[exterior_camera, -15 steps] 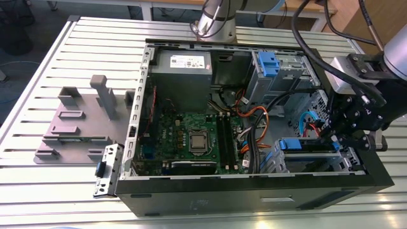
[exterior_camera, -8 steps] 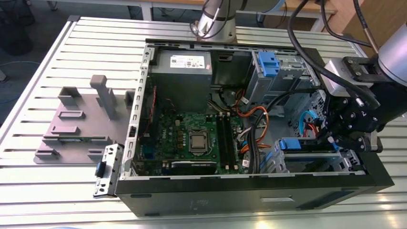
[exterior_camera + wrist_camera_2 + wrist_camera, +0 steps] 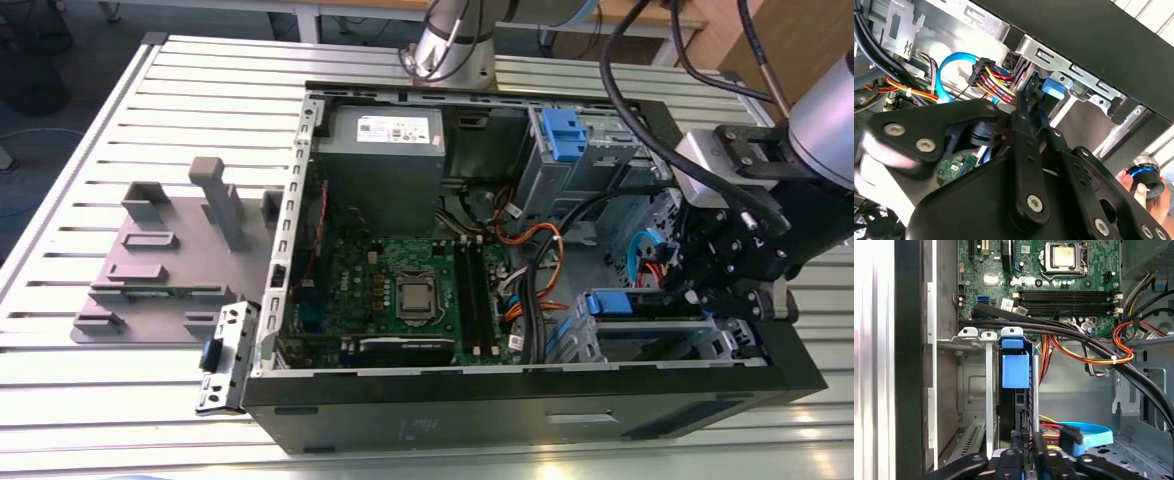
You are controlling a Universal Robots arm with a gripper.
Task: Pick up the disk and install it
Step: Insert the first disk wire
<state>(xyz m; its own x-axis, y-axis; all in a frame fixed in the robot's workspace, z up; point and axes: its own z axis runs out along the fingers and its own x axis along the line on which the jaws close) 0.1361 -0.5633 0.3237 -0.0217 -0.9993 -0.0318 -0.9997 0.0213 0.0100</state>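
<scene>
The disk (image 3: 1015, 369) stands edge-on in the metal drive cage (image 3: 970, 390) of the open computer case, its blue rail tab at the cage's mouth. My gripper (image 3: 1029, 440) is right behind it, the black fingers close together on the disk's rear edge. In the exterior view the disk's blue rail (image 3: 609, 302) sits in the cage at the case's corner on the view's right, near the front wall, with the gripper (image 3: 707, 290) just beside it. The second wrist view has the fingers (image 3: 1026, 107) reaching toward the blue tab (image 3: 1053, 90).
Black and orange cables (image 3: 1089, 345) cross close to the cage. The motherboard (image 3: 400, 290) and power supply (image 3: 384, 135) fill the case. A second blue-railed bay (image 3: 561, 135) sits further back. A grey fixture (image 3: 160, 260) stands on the slatted table. A hand (image 3: 1159, 192) holds a black-blue object.
</scene>
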